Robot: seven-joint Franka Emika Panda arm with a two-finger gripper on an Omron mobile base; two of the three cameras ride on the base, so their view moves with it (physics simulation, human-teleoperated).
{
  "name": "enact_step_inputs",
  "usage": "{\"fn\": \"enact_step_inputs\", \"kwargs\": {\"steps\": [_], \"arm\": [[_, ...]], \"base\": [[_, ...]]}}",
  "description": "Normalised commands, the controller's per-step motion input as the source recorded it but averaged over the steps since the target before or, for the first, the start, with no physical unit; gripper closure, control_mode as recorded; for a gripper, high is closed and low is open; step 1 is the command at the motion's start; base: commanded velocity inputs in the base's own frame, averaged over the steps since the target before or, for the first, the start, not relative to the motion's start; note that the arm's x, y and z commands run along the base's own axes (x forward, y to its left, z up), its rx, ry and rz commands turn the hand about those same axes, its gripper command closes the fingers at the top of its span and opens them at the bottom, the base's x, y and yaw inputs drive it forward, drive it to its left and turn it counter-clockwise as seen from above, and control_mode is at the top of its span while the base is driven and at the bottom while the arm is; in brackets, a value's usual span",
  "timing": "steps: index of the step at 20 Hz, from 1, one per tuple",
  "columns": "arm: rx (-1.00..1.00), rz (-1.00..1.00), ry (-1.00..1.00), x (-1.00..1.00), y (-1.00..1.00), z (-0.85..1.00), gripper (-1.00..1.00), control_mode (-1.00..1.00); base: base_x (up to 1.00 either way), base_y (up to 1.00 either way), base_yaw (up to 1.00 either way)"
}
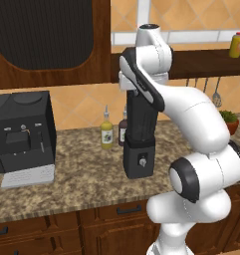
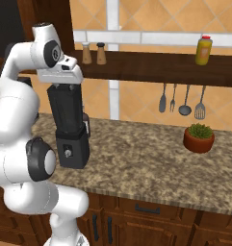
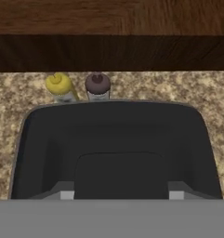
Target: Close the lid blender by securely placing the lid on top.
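The tall black blender with a dark tapered square jar on a boxy base (image 1: 140, 134) stands upright on the speckled brown stone desk (image 1: 76, 179), near its middle, its single round front knob facing the robot. The white arm's hand sits directly over the jar mouth, close above or on it. In the hand view the jar's dark rounded-square opening (image 3: 115, 148) spreads just below the camera, with a darker flat shape low in the middle that may be the lid, though I cannot tell for sure. The tool's fingertips show wide apart on either side of that shape, but I cannot tell whether it grips anything.

As a judgement: the lid is probably light, stiff plastic, smooth and a bit slippery, best taken by its raised centre or opposite edges and pressed down squarely. The jar is rigid but tall and narrow on its base, so a sideways push could tip it.

Counts:
- one blender
- one wide black coffee machine (image 1: 24, 134) on the desk's left
- two small bottles behind the blender, one yellow and one dark
- one yellow bottle on the wooden shelf (image 2: 203, 50)
- two shakers (image 2: 93, 53)
- four hanging utensils (image 2: 181, 98)
- one potted green plant (image 2: 199, 137)
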Motion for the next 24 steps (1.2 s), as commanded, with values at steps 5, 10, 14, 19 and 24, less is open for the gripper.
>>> {"fn": "enact_step_inputs", "kwargs": {"steps": [5,10,14,19,24], "arm": [[0.07,0.00,-0.01,-0.07,0.00,-0.35,-1.00,-1.00],[0.03,0.00,-0.08,-0.20,0.00,-0.24,-1.00,-1.00],[0.02,0.01,-0.14,-0.01,0.00,-0.01,-1.00,-1.00],[0.01,0.01,-0.17,-0.02,0.00,0.00,-1.00,-1.00],[0.00,0.00,-0.13,0.00,0.00,0.00,-1.00,-1.00]], "base": [[0.00,0.00,0.00],[0.00,0.00,0.00],[0.00,0.00,0.00],[0.00,0.00,0.00],[0.00,0.00,0.00]]}}
